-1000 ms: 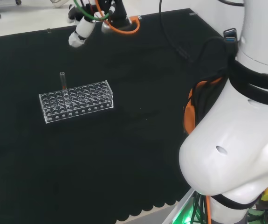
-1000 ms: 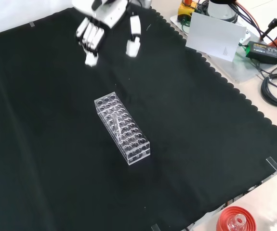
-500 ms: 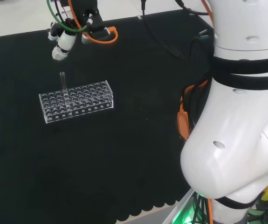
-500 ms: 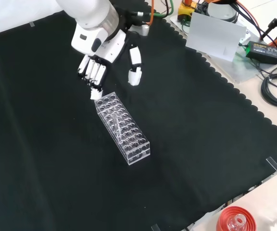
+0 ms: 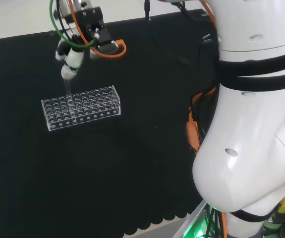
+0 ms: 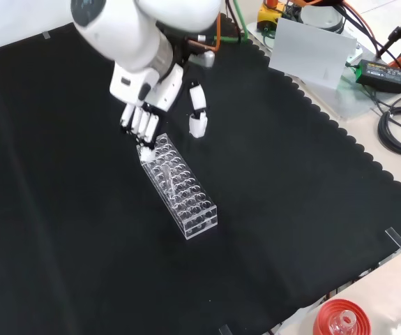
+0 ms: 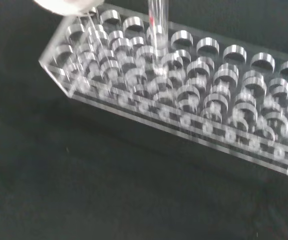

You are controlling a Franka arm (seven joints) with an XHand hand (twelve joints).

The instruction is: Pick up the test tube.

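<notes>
Front view is showing the hand (image 6: 146,98) hovering, fingers (image 6: 143,128) straight and apart from the thumb, over the test tube (image 6: 166,176), risking knocking the rack (image 6: 186,202).

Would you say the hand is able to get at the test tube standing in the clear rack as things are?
Probably yes: the test tube is the one tube in the rack, and the hand hangs open just above it.

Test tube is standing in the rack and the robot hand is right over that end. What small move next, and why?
Probably ease the robot hand lower so fingers and thumb straddle the test tube, then close. Its fingers look relaxed and hold nothing, hanging above the rack end where the tube stands upright.
</notes>
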